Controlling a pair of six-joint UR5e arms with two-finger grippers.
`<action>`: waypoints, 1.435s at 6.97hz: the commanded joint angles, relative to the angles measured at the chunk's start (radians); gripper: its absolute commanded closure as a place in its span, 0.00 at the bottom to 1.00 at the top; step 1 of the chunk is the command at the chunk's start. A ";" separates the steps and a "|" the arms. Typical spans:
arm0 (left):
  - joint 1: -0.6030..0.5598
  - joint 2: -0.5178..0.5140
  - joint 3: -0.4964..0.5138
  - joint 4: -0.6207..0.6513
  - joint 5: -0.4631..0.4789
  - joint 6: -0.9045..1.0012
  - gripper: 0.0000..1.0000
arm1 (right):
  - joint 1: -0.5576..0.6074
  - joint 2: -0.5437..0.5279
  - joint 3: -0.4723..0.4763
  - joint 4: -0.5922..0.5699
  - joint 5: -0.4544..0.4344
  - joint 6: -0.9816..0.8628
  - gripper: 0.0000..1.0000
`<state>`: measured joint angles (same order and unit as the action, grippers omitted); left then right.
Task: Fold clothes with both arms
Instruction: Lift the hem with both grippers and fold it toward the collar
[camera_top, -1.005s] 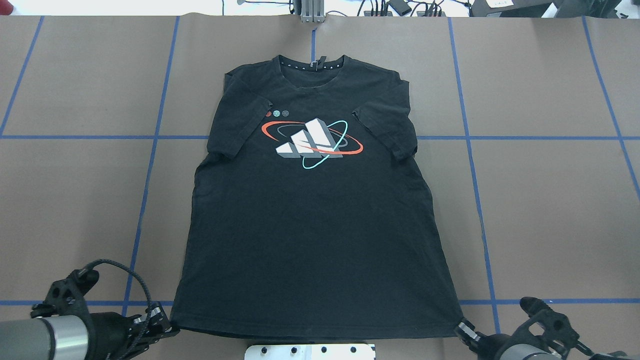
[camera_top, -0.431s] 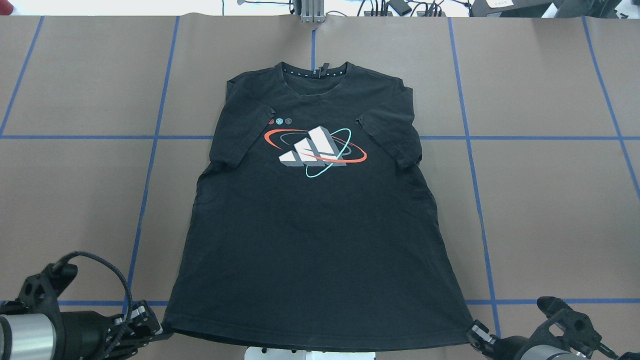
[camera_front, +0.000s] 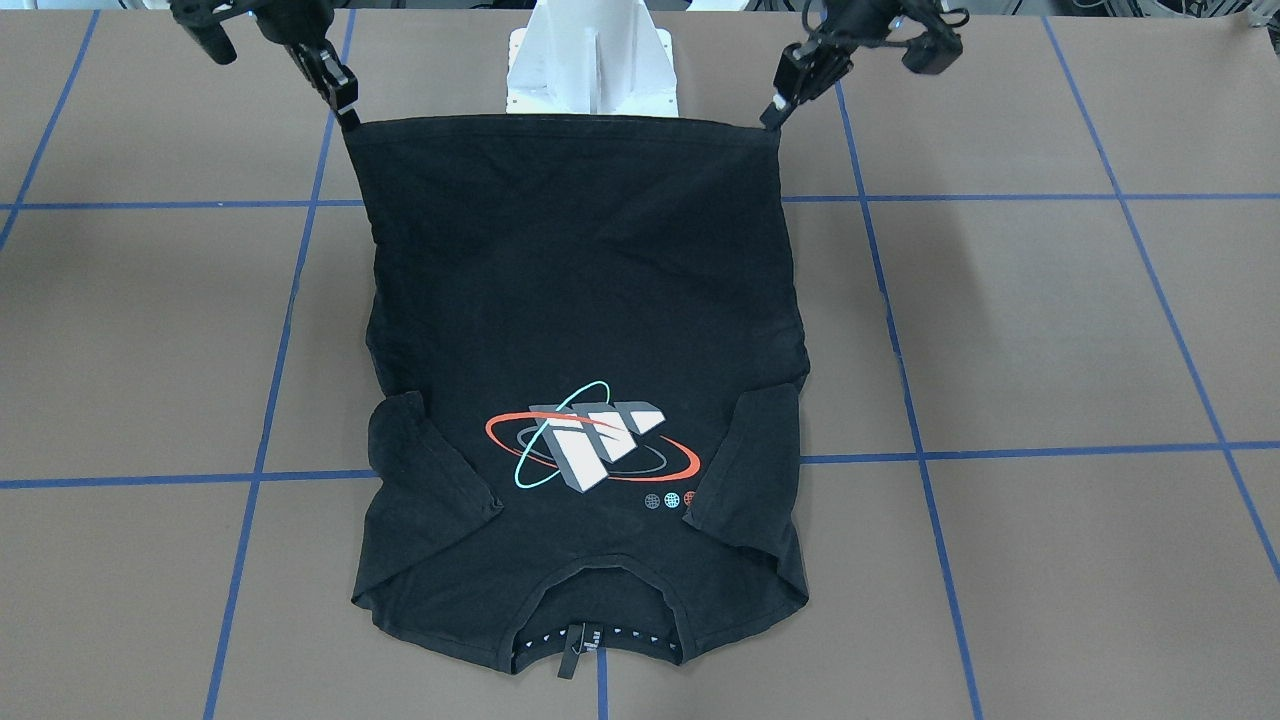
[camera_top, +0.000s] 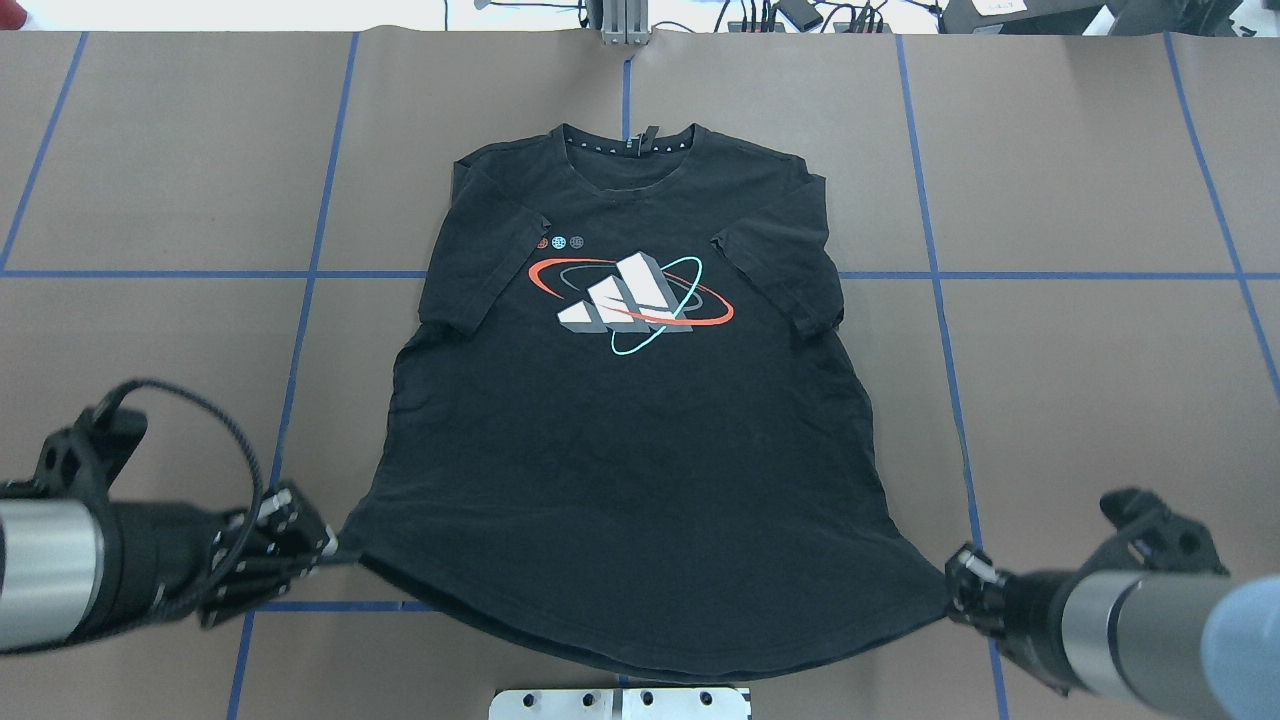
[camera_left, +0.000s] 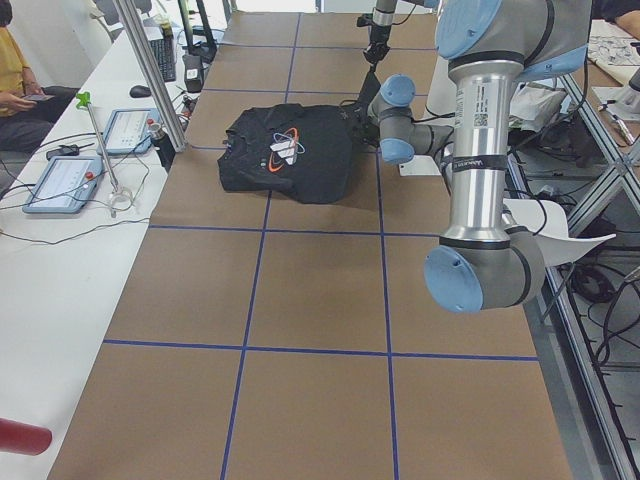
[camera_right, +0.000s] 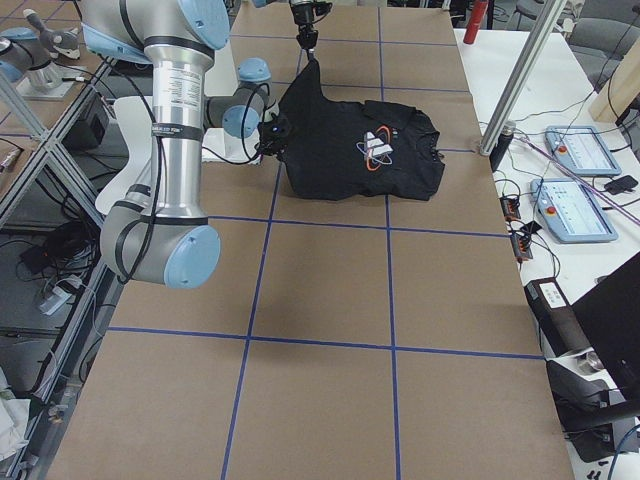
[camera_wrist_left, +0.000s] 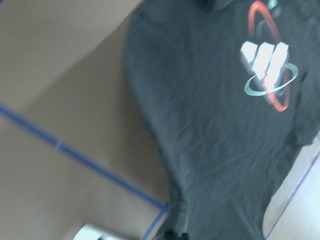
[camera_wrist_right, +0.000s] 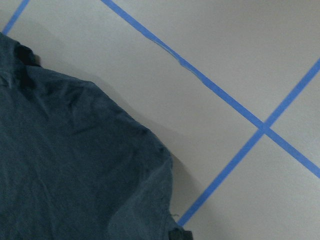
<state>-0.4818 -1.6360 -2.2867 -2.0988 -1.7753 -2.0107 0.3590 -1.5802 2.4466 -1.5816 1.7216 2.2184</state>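
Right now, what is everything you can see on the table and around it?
T-shirt: one, black with a red, teal and white chest picture, spread in the table's middle, collar away from the robot, hem corners lifted.
Table: one, brown, under the shirt.
Tape lines: several, blue, crossing the table in a grid.
Mounting base: one, white, at the table's edge by the hem.
Touch panels: two, blue-grey, beside the table.
Person: one, yellow top, by the panels.
Left gripper: one, black, shut on the hem's left corner.
Right gripper: one, black, shut on the hem's right corner.
Left arm, right arm: two, silver-grey, either side of the hem.
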 joint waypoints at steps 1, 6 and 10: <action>-0.159 -0.148 0.183 0.039 -0.044 0.125 1.00 | 0.221 0.257 -0.160 -0.171 0.100 -0.202 1.00; -0.304 -0.275 0.419 0.023 -0.055 0.191 1.00 | 0.469 0.445 -0.475 -0.175 0.138 -0.413 1.00; -0.360 -0.368 0.666 -0.130 -0.052 0.248 1.00 | 0.505 0.618 -0.746 -0.118 0.133 -0.460 1.00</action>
<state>-0.8276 -1.9577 -1.7182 -2.1761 -1.8293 -1.7673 0.8577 -0.9999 1.7862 -1.7335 1.8574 1.7792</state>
